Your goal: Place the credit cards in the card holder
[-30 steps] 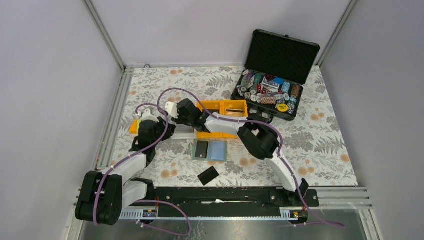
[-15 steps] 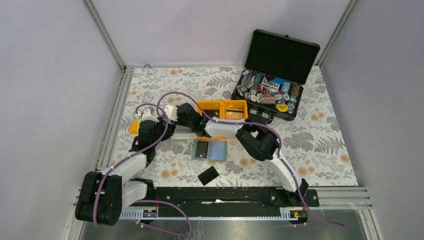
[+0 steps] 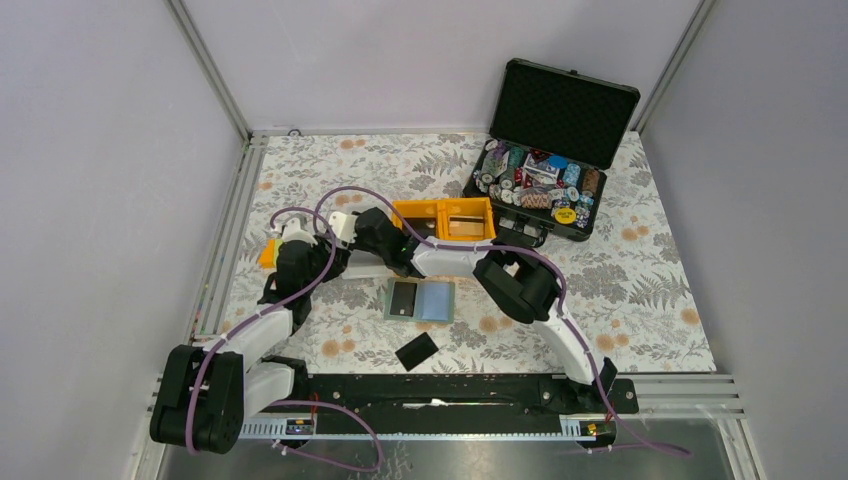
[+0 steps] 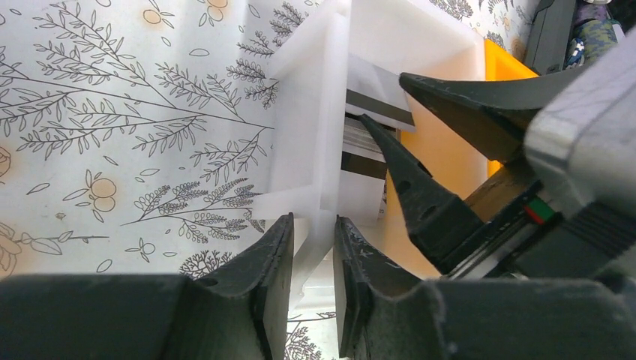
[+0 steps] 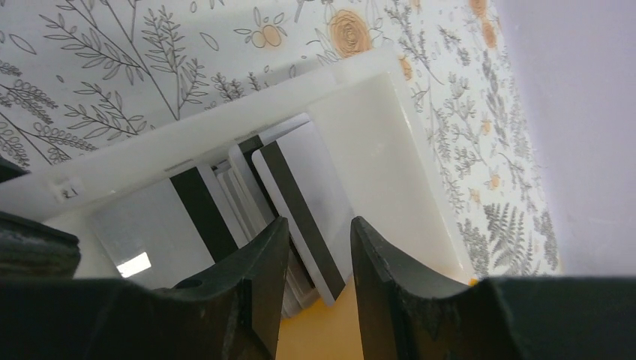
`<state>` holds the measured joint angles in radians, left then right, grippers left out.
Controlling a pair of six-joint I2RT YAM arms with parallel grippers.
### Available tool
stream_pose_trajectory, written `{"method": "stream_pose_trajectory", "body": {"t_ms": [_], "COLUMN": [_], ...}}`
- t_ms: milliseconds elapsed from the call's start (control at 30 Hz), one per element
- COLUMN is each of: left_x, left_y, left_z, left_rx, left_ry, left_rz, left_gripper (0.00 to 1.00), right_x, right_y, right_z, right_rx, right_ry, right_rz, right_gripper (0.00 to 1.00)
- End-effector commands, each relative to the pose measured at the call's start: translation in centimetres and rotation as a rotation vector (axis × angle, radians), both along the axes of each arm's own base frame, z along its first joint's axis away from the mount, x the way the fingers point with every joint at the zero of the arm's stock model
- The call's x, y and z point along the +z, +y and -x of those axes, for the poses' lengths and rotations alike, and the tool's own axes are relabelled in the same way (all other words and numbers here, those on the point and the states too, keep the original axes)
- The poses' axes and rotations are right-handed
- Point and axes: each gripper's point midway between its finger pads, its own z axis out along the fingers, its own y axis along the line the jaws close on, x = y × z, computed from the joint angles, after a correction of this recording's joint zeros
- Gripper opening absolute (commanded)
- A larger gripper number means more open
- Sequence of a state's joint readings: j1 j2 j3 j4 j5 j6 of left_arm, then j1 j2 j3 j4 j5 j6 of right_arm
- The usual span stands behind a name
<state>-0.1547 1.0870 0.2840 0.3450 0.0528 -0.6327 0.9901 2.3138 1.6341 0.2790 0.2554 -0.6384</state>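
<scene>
Left gripper (image 4: 311,247) is pinching the wall of the white bin (image 4: 300,135). Right gripper (image 5: 315,247) has its fingers a bit apart, with a striped card (image 5: 311,187) poking between them.

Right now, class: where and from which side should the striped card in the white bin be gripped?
Likely its free top edge, from above: the striped card leans on edge in the white bin, leaving both faces open to the right end effector.
</scene>
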Motion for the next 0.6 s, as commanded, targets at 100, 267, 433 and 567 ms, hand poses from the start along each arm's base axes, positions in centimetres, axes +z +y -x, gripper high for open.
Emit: {"method": "stream_pose_trajectory", "body": {"t_ms": [100,267,433,567], "left_x": [0.4,0.5,0.6,0.6], "left_y": [0.8,0.8,0.8,0.7], "left_z": [-0.1,-0.1,-0.2,-0.3], "left_rx": [0.04,0.039,0.039,0.036], "left_ry": [-0.023,-0.024,-0.026,-0.026], "left_rz": [-0.01,-0.011,-0.013,-0.014], "left_gripper": [0.11,0.11,0.11,0.11], "right_x": [6.2,5.4,4.5,3.7], "right_y": [-1.8,-1.7,-1.6,-1.1], "right_z": [-2.4,-2.4,-2.3,-2.1], "right_rx": [-0.087,-0.078,-0.064,-0.037], "right_ry": [-0.17,-0.175,-0.172,-0.145], "right_rz": [-0.033,-0.009,0.015,0.036], "right_gripper": [0.4,0.39,0.37,0.37]}}
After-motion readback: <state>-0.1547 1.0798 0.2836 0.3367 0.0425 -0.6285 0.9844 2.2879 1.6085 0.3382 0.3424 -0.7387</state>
